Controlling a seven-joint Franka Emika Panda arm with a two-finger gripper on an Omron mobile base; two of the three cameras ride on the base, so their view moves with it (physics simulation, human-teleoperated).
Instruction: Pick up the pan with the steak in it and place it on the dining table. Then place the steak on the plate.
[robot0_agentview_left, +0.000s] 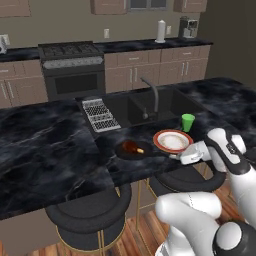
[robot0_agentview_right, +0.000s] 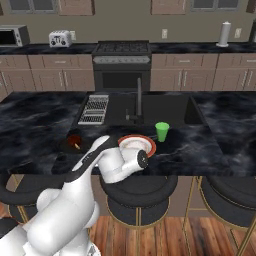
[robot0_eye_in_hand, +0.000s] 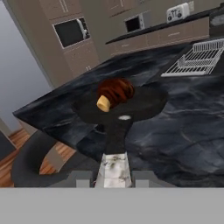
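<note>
Pan (robot0_agentview_left: 131, 149): held just above the worktop (robot0_agentview_left: 45, 145), in front of the sink, handle toward the arm.
Steak (robot0_agentview_left: 131, 147): lies in the pan, bone end facing the handle.
Plate (robot0_agentview_left: 173, 140): just right of the pan, with a gap between them.
Jaws: clamped narrow on the pan's silver handle tip (robot0_eye_in_hand: 113, 168).

Home kitchen: stove with oven (robot0_agentview_left: 71, 67) upper left, wall cabinets (robot0_agentview_left: 155, 67) behind, sink with faucet (robot0_agentview_left: 152, 97) at centre in marble tabletop (robot0_agentview_left: 45, 150), bar stools (robot0_agentview_left: 87, 215) at bottom.
</note>
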